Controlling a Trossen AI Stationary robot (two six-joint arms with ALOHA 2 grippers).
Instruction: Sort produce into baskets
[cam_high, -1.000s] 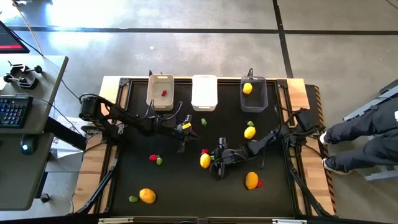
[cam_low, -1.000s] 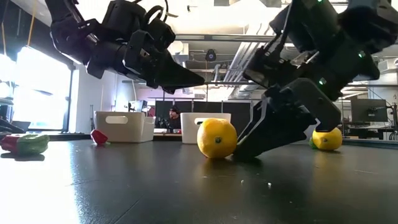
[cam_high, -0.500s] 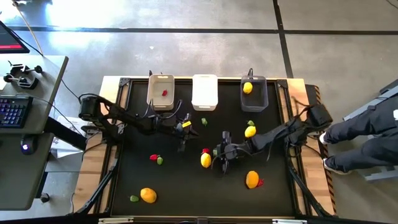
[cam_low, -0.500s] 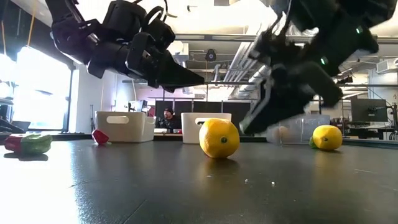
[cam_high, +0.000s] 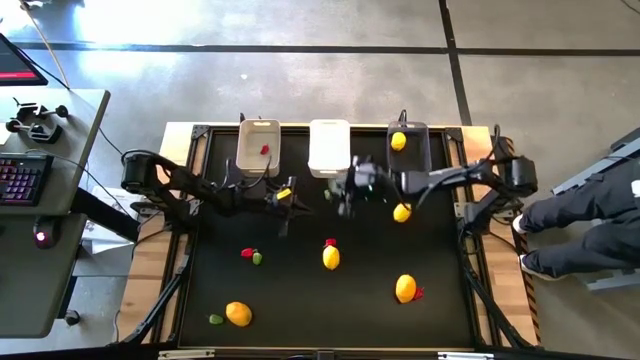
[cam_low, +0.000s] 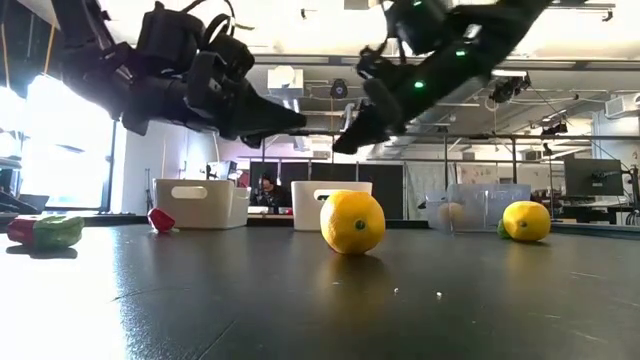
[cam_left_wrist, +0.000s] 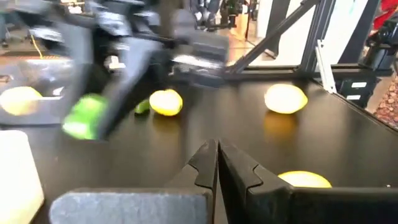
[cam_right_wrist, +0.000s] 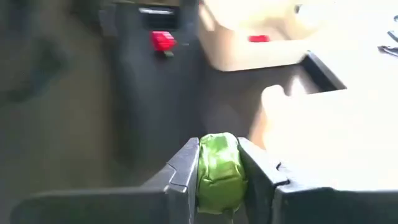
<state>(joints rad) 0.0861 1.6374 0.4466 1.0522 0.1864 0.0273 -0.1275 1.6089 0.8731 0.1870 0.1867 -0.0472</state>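
With red piece (cam_high: 264, 150) in beige bin (cam_high: 257, 133)

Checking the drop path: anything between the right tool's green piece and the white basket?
Nothing visible. The right tool is shut on the green piece and hangs in the air just in front of the white basket, whose rim is unobstructed. The left tool, shut, is off to the side, nearer the beige basket.

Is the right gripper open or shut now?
Shut on a green piece: in the right wrist view, the right gripper has both fingers pressed against its sides.
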